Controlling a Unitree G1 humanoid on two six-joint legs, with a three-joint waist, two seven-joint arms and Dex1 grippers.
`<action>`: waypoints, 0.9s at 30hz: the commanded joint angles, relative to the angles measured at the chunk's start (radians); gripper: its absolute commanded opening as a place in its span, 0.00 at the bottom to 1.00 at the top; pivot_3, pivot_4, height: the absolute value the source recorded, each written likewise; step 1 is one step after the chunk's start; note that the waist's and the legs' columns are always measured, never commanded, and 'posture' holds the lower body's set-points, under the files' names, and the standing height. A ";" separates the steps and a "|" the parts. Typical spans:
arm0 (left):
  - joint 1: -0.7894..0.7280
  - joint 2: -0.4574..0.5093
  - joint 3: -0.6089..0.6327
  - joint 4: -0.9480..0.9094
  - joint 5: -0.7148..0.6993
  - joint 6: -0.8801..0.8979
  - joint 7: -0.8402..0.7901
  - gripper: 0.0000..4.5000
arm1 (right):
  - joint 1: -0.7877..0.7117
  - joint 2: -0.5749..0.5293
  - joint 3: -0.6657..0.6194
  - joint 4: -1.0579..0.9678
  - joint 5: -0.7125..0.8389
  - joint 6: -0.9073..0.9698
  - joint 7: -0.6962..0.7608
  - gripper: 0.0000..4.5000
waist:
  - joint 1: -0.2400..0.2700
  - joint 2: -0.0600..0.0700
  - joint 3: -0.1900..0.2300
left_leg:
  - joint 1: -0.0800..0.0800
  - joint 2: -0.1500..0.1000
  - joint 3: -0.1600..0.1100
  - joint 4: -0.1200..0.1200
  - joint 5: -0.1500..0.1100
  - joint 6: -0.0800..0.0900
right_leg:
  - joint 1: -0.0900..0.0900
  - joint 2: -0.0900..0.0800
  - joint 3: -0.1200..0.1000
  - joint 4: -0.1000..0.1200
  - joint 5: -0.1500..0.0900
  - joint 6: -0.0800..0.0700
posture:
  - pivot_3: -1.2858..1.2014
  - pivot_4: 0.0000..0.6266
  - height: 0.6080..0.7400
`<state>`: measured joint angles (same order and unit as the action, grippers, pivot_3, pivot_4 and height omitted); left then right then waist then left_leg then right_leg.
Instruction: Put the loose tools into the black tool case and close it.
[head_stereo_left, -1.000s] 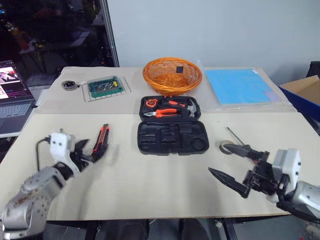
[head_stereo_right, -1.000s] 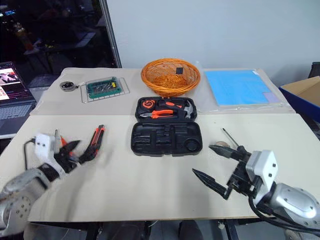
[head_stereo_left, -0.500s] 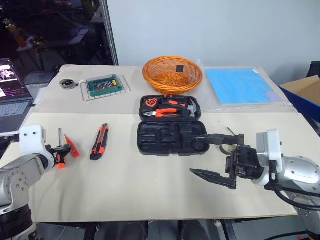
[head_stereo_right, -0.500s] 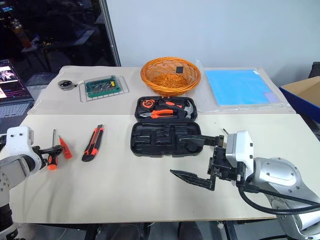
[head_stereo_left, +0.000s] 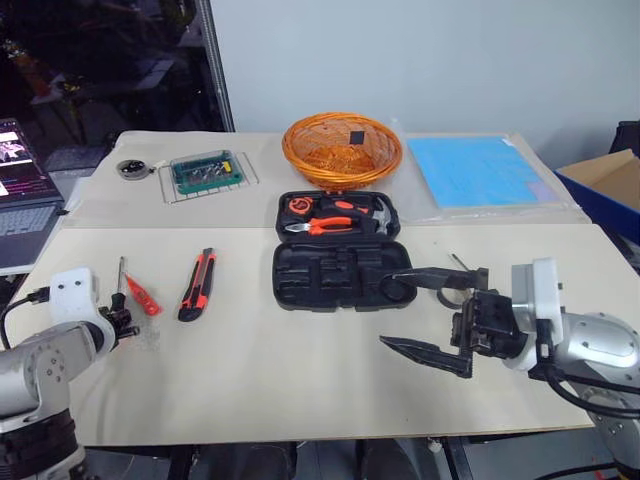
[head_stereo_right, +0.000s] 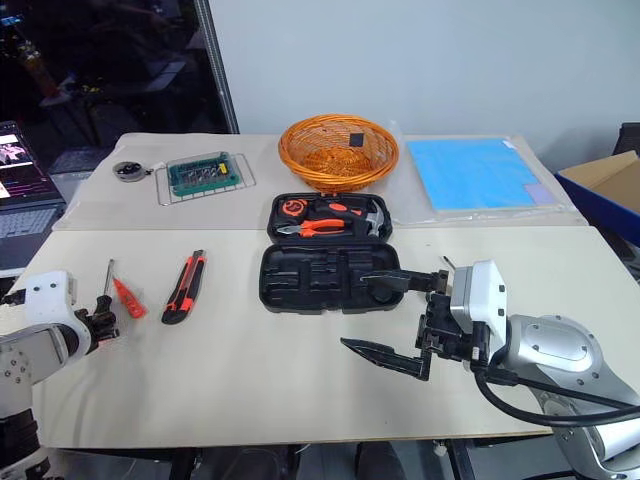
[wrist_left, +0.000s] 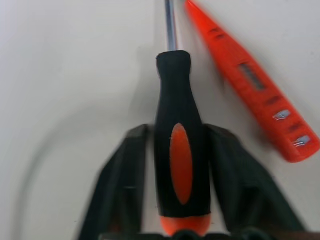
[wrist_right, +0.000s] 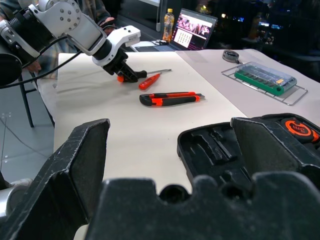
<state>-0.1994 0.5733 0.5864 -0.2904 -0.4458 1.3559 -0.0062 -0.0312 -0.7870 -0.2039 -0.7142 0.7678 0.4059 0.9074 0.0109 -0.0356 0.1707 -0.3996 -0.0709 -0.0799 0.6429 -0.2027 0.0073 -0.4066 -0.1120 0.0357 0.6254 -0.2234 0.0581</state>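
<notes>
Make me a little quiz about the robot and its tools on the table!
1. True or false: the black tool case lies open.
2. Which tool sits between the left gripper's fingers? A) utility knife B) black-and-orange screwdriver C) small red screwdriver
3. Fill in: the orange ____ stands behind the case.

Key: 1 true. 2 B: the fingers flank its handle on both sides, though a firm grip cannot be told. 3 basket.
</notes>
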 joint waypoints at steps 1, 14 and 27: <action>-0.004 -0.024 0.095 -0.064 0.021 -0.096 0.005 0.20 | -0.007 -0.007 -0.017 -0.016 0.013 0.003 -0.011 1.00 | -0.001 0.000 0.000 | 0.000 0.000 0.000 0.000 0.000 0.000 | 0.000 0.000 0.000 0.000 0.000 0.000 | 0.52 0.24 1.00; -0.353 0.256 -0.541 0.038 -0.061 -0.689 -1.032 0.20 | 0.220 0.055 -0.217 -0.059 -0.053 0.004 -0.184 1.00 | 0.025 -0.003 0.002 | -0.004 -0.001 0.003 0.002 0.000 0.000 | 0.001 -0.001 0.000 -0.004 0.003 -0.002 | 0.52 0.24 1.00; -0.979 -0.089 -1.041 1.053 0.446 -1.329 -1.335 0.20 | 0.559 0.061 -0.488 -0.208 -0.048 0.020 -0.174 1.00 | -0.012 -0.004 0.003 | -0.008 0.000 0.005 0.003 0.003 0.014 | -0.001 0.001 0.000 -0.009 0.001 0.003 | 0.52 0.24 1.00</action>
<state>-1.1375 0.4831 -0.4481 0.6925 -0.0482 0.1147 -1.3217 0.5278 -0.7219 -0.6528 -0.8779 0.7187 0.4414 0.7279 -0.0008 -0.0394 0.1741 -0.4079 -0.0710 -0.0748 0.6456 -0.1996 0.0216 -0.4074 -0.1114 0.0362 0.6167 -0.2221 0.0613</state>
